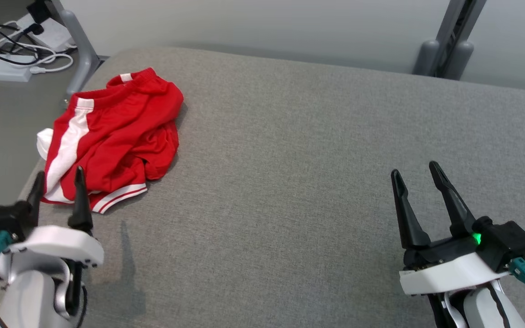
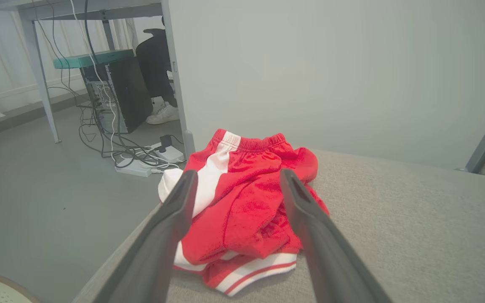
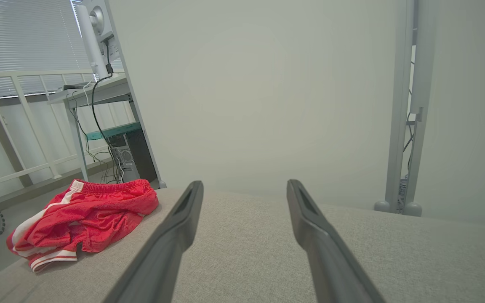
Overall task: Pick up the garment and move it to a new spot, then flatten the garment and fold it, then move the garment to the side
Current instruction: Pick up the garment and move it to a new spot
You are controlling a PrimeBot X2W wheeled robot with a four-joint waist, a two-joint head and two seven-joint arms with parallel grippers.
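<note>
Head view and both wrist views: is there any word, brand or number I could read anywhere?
No readable text anywhere.
The red shorts carry only white stripes, no lettering.
Any label on the power strip or the computer tower is too small and blurred to read.

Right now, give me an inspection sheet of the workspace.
Surface: grey fabric top, flat.
Job's things: red shorts, crumpled at the far left corner.
Clutter: nothing seen.
End effectors: left end effector open, pointed at the shorts; right end effector open, over bare fabric.
Cables: power strips and cords on the floor beyond the left edge.
Surroundings: pale wall, computer tower, a person's shoe.
</note>
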